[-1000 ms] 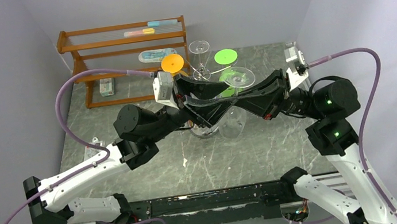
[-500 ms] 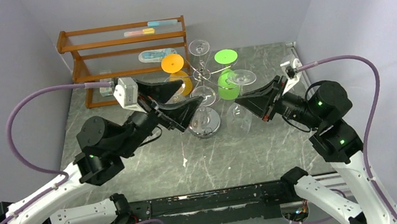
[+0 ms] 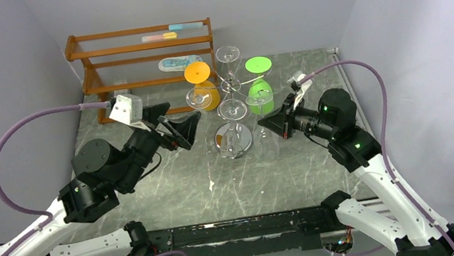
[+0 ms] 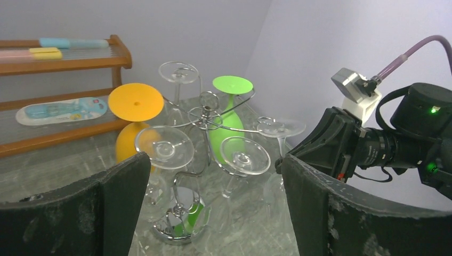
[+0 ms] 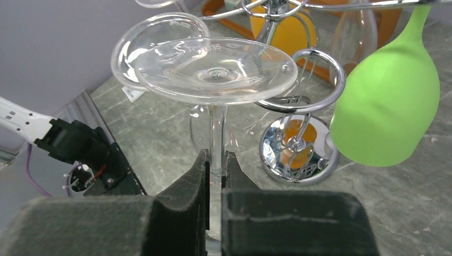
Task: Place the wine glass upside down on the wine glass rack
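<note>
The wine glass rack (image 3: pixel 234 141) is a chrome wire tree with a mirror base, also in the left wrist view (image 4: pixel 178 226) and the right wrist view (image 5: pixel 296 146). An orange glass (image 3: pixel 203 91), a green glass (image 3: pixel 259 97) and clear glasses hang on it upside down. My right gripper (image 3: pixel 269 122) is shut on the stem of a clear wine glass (image 5: pixel 213 66), held foot up, bowl (image 3: pixel 268 144) down. Its foot is beside a rack loop (image 5: pixel 312 80). My left gripper (image 3: pixel 177 122) is open and empty, left of the rack.
An orange-brown wooden shelf rack (image 3: pixel 135 54) stands at the back left with a blue packet (image 4: pixel 58 112) and pastel bars on it. Grey walls close in the left, back and right sides of the marble table (image 3: pixel 171 175).
My left gripper has let go of the clear glass and drawn back to the left. My right gripper has kept the glass and carried it left and down, close to the rack.
</note>
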Tool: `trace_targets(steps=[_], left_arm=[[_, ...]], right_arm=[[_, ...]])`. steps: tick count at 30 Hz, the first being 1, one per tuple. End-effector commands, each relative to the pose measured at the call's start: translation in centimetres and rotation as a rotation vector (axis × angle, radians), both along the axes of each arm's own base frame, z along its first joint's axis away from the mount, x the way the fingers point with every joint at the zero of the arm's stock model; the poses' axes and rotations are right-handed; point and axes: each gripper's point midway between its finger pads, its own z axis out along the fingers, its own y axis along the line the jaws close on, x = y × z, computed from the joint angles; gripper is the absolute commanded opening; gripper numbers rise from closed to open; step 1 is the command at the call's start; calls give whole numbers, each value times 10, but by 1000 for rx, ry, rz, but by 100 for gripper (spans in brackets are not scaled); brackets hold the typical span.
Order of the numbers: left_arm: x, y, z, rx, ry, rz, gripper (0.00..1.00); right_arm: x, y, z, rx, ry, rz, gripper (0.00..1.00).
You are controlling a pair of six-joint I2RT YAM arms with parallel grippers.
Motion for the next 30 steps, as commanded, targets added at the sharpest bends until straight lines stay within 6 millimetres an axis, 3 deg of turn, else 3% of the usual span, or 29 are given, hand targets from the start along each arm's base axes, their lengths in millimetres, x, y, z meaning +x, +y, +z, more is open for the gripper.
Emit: trace_targets(steps=[1,10,18,30], left_arm=[[5,17,-13,53,16,71,96],[7,20,-16,66,13,90,96],[8,21,-21,73,18,98,96],[7,25,-22,64,25,107,96]], right_arm=[[10,3,22,49,-118,-5,0],[17,-18,30,102,-173,-152,0],[36,-45,20,116,-158,-357,0],[57,-27,14,137,-166,-317,0]])
